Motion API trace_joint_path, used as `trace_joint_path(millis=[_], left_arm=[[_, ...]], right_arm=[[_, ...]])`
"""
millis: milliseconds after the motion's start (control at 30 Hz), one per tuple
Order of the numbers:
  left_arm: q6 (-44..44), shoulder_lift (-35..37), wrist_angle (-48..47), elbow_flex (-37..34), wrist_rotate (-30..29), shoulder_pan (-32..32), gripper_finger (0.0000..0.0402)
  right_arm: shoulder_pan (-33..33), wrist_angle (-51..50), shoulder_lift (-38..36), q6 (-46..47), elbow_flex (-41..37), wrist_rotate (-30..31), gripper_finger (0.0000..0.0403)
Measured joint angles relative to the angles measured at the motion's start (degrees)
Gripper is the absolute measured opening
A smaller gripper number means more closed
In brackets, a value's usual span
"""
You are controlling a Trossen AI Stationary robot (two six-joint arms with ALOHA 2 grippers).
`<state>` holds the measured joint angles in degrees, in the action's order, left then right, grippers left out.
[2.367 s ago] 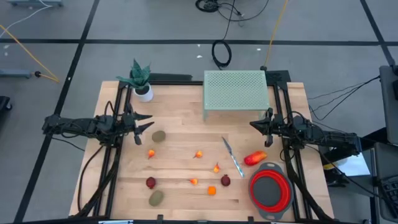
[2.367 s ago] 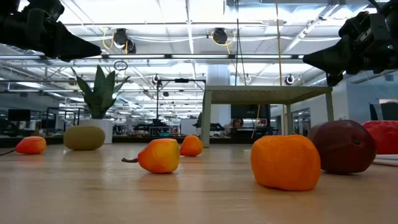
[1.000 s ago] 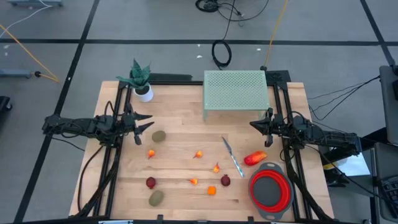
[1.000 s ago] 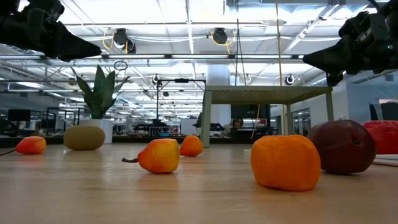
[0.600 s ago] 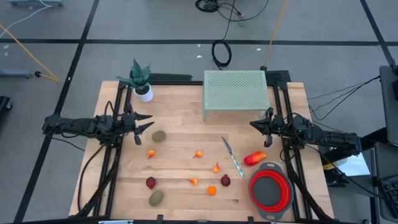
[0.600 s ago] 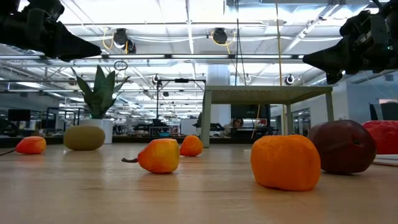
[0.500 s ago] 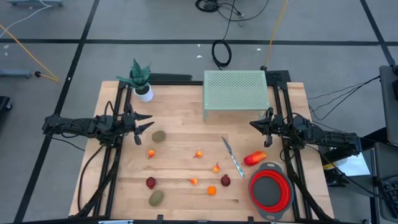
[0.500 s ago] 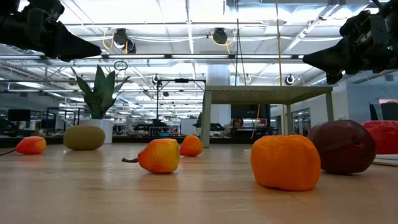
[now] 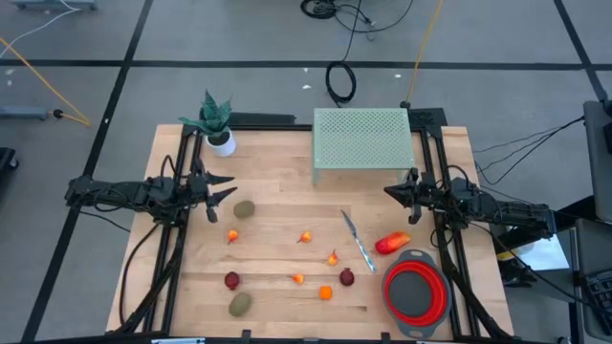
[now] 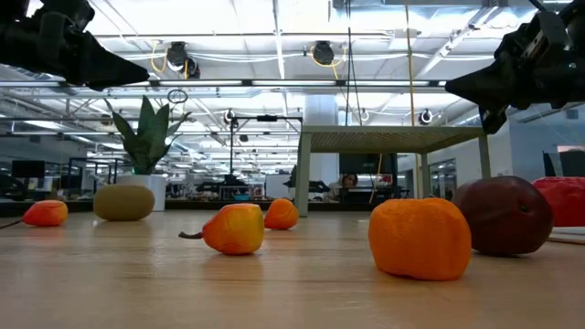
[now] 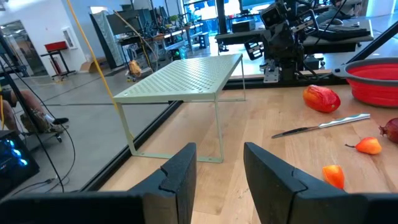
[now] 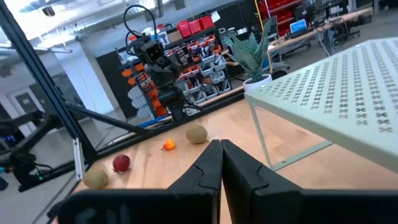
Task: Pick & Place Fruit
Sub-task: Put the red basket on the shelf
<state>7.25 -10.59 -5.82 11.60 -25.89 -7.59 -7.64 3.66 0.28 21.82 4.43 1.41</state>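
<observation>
The bowl [image 9: 415, 293] is red with a grey rim, the perforated shelf [image 9: 361, 135] pale green (a regular pattern of holes), two oval fruits [image 9: 245, 208] olive-brown, the table [image 9: 277, 229] light wood.

Low view: red fruit [image 10: 564, 198] cut by picture edge | dark red ball [image 10: 504, 215] partly hidden behind orange fruit [image 10: 420, 238] | Left wrist view: bowl cropped at edge, one dark red piece [image 11: 392, 129] cut off | High view: tiny orange pieces [image 9: 297, 279] too small to identify.

Fruit [image 9: 299, 278] scattered loose on table [image 9: 277, 215]
</observation>
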Motion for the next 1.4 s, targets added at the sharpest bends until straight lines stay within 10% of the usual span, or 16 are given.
trace_joint_path(millis=[700,1400], left_arm=[[-0.5,0.0,0.0,0.0,0.0,0.0,0.0134],[-1.7,0.0,0.0,0.0,0.0,0.0,0.0134]], right_arm=[[0.0,-0.2,3.1,-1.9,2.8,-13.0,0.0000],[5.9,-12.2,40.2,-15.9,30.7,-30.3,0.0000]])
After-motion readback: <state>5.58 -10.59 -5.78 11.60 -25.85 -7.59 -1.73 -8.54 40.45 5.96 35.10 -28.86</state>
